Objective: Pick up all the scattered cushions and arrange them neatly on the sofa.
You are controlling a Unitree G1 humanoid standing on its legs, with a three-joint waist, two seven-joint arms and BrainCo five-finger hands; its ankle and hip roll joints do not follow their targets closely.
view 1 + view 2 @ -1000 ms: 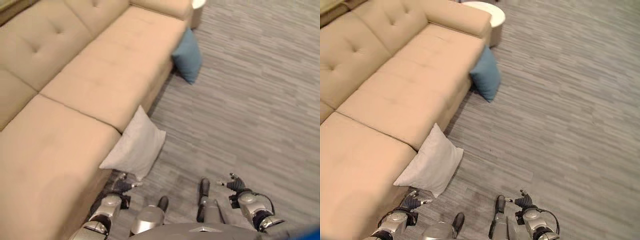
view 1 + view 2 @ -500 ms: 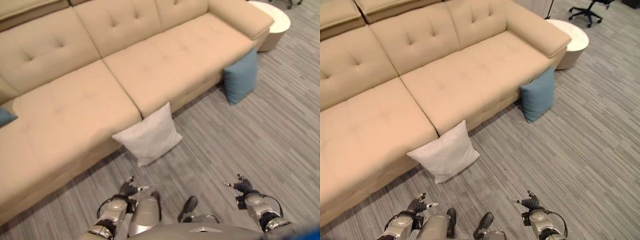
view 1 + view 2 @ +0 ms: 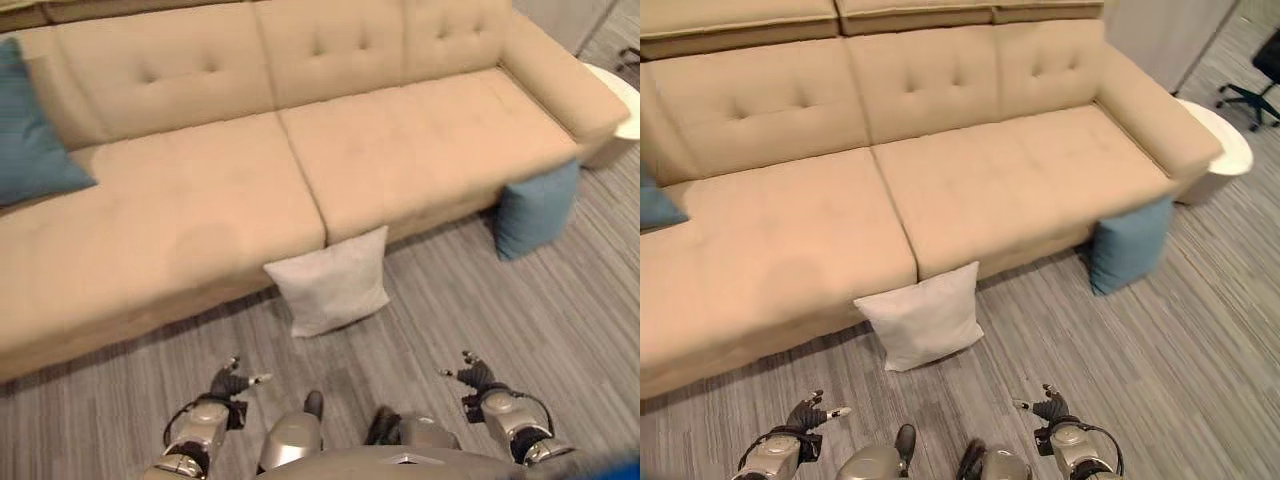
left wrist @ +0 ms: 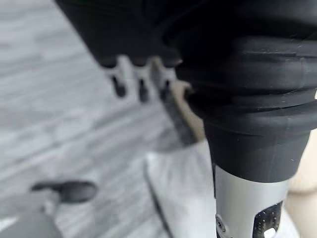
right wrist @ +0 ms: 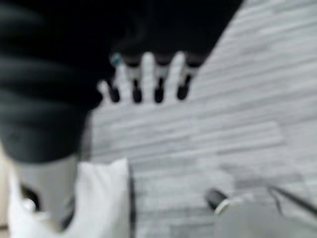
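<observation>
Tan tufted sofa, white cushion, blue cushion, grey striped floor

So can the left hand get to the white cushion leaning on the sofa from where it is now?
Probably yes. The left hand hangs open just short of the white cushion, with only bare floor between them.

Grey floor bears white cushion, blue cushion

Lounge/office: tan sofa, office chair (w/ round side table).
</observation>
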